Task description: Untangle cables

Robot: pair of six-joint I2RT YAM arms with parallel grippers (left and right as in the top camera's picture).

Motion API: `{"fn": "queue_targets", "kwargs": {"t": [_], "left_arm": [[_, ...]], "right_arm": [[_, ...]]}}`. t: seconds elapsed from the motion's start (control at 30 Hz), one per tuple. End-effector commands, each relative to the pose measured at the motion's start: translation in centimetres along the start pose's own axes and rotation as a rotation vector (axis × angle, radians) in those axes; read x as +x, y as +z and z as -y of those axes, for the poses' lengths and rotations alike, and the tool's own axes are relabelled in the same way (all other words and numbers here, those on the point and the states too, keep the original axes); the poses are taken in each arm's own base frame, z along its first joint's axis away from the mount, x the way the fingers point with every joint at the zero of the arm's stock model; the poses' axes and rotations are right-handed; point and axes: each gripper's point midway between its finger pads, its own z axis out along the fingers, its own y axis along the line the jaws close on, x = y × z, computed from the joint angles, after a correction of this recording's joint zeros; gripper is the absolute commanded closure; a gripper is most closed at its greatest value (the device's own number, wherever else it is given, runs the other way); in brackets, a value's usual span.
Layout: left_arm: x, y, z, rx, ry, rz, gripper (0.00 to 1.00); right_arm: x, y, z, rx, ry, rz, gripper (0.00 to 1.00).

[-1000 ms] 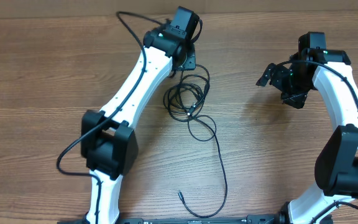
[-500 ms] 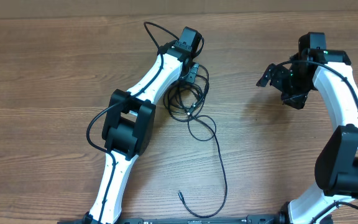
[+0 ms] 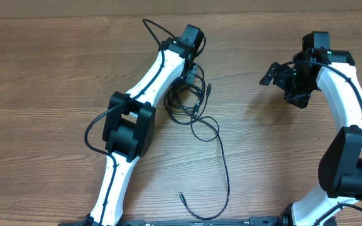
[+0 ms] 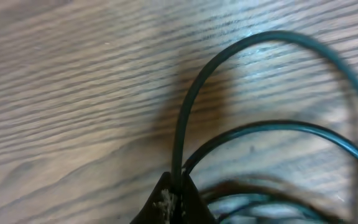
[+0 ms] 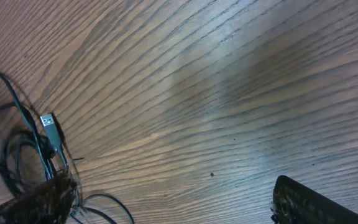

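The cables [image 3: 190, 103] lie as a tangle of thin black loops on the wooden table, just below my left gripper [image 3: 192, 74]. One long strand trails down to a plug end [image 3: 183, 196] near the front edge. In the left wrist view, my left gripper [image 4: 176, 191] is shut on a cable strand [image 4: 184, 118] that arches up from between the fingertips. My right gripper [image 3: 286, 85] hovers to the right of the tangle, open and holding nothing. The right wrist view shows the gripper's wide-apart fingers [image 5: 309, 199], the tangle [image 5: 17, 140] and a USB plug [image 5: 51, 127] at the left.
The left arm [image 3: 131, 125] stretches diagonally from the front edge up to the tangle. The right arm [image 3: 351, 119] runs along the right side. Bare wooden table [image 3: 256, 157] lies between the long strand and the right arm.
My left gripper came down on the top of the tangle and shut on a strand. The loops shifted slightly, and a plug end now sticks out to the right. The right arm stayed still.
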Motion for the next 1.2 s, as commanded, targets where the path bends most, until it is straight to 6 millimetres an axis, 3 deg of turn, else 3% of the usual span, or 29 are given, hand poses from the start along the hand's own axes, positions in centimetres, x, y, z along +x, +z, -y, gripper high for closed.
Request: {"fn": "queue_targets", "kwargs": {"t": [0.0,0.23,0.37,0.5,0.67,0.8,0.9,1.0,1.17], "left_arm": [[-4.8,-10.2,-1.7,0.03,-0.094,0.209,0.96],[-5.6,-19.0,-2.4,0.13,-0.2,0.336,0.96],[-5.7,-23.0,-3.4,0.162,-0.293,0.402,0.96],[-5.5,-25.8,-4.2,0.202,-0.434,0.44,0.96],[-5.0,-28.0,-4.8,0.259,-0.572,0.452,0.96],[-4.7,-30.7,-5.0,0.29,-0.55,0.499,0.96],[-4.7,-33.4,-5.1,0.309,-0.449,0.569,0.96],[-3.9,-36.6,-4.7,0.333,-0.264,0.638,0.96],[-2.1,-39.4,-4.2,0.367,-0.111,0.675,0.96]], "right_arm": [[-0.2,-0.7,-0.6,-0.024,-0.011,0.016,0.0],[1.3,-1.1,-4.1,-0.222,-0.02,-0.069,0.0],[2.7,-1.9,-7.4,-0.389,-0.078,-0.133,0.0],[4.8,-2.8,-11.6,-0.561,-0.245,-0.173,0.0],[6.9,-2.4,-15.3,-0.604,-0.378,-0.168,0.0],[8.3,-1.5,-18.0,-0.583,-0.507,-0.117,0.0],[7.8,-0.1,-19.0,-0.477,-0.621,0.001,0.0],[7.2,0.0,-20.8,-0.467,-0.593,0.077,0.0],[5.6,-1.5,-23.8,-0.576,-0.466,0.147,0.0]]}}
